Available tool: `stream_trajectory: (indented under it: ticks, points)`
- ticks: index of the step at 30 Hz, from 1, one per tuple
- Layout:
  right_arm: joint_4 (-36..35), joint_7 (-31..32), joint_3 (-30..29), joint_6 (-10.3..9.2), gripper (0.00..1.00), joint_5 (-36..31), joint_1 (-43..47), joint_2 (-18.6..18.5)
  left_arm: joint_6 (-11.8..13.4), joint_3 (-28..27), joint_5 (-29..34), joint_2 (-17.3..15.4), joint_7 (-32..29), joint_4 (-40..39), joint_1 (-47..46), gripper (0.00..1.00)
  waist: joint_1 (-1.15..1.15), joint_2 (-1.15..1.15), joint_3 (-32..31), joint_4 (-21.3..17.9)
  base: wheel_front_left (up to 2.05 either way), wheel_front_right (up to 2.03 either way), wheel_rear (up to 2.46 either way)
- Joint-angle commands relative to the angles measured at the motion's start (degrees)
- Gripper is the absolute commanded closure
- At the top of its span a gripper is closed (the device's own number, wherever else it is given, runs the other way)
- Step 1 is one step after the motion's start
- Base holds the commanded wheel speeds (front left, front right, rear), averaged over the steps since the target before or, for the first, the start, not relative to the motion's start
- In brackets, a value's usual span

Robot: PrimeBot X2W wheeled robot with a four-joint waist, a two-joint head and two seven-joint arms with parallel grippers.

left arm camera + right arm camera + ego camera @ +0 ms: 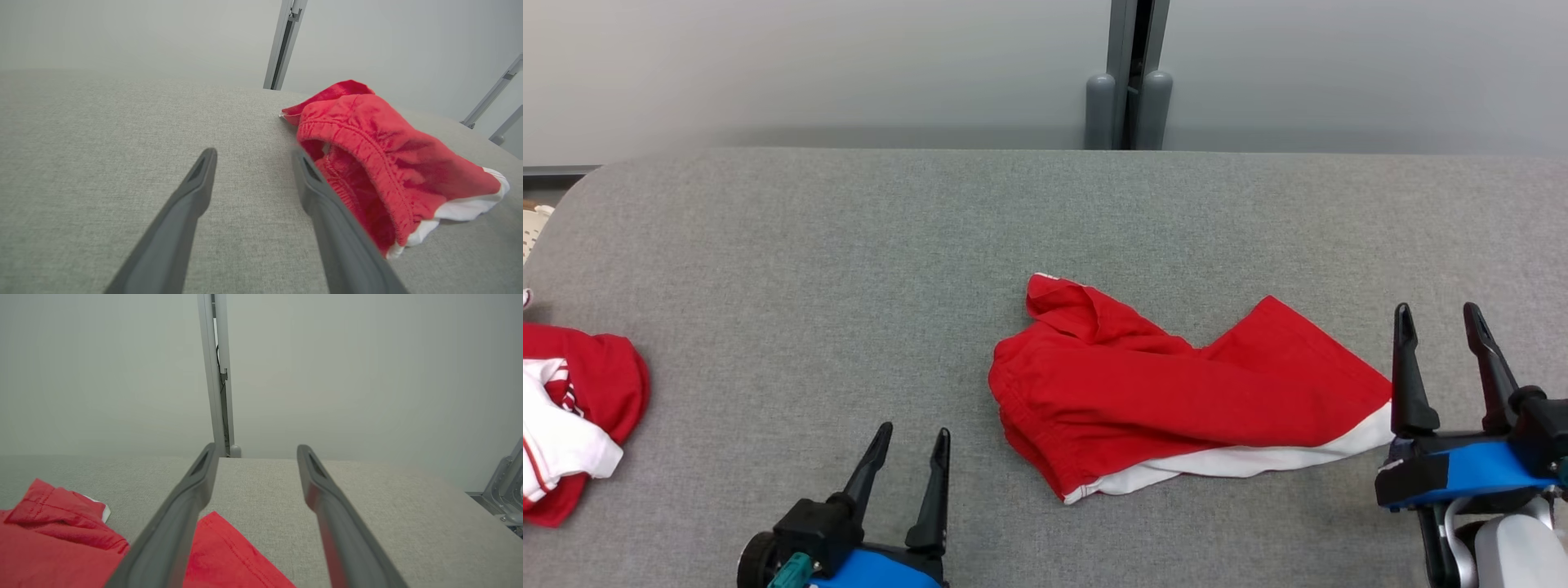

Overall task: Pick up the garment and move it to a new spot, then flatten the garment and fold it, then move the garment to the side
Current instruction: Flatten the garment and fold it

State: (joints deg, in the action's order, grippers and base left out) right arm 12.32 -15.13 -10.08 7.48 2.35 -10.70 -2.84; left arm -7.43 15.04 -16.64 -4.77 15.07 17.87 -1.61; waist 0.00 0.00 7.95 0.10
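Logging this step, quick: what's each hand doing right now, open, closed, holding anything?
Left hand: open, holding nothing, beside the red garment.
Right hand: open, holding nothing, at the garment's other end.

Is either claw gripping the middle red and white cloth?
No: left gripper and right gripper stand open and empty by the crumpled red-and-white fabric garment.

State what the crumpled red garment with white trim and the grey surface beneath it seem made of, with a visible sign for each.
Crumpled red garment with white trim: likely woven cotton or a blend, matte; soft creases, visible stitching and a gathered waistband. Grey table surface: apparently a fabric or felt-like covering, matte; fine flecked weave, no shine.
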Motion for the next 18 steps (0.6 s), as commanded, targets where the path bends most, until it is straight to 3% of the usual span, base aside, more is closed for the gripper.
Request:
stream_trajectory:
  ticks: [1,6,14,18]
  points:
    - [0.1,0.0,0.0,0.02,0.00,-0.1,1.3,-0.1,-0.1,0.7,0.3,-0.2,0.2,-0.4,-0.7,0.00,0.00,0.00,0.0,0.0,0.00,0.00,0.00]
    - [1.4,0.0,1.0,0.02,0.00,0.1,3.1,-0.1,-0.1,6.1,-0.9,-0.9,0.2,-0.7,-0.1,0.00,0.00,0.00,0.0,-0.1,0.00,0.00,0.00]
    - [2.1,0.0,2.5,0.02,0.00,0.7,2.4,-0.1,-0.1,22.7,-10.1,-4.4,0.2,5.4,-3.6,0.00,0.00,0.00,1.6,-1.5,0.00,0.00,0.00]
    - [1.7,0.0,2.7,0.02,0.00,0.3,1.9,-0.1,-0.1,25.4,-12.0,-5.3,0.2,5.9,-5.5,0.00,0.00,0.00,2.4,-2.2,0.00,0.00,0.00]
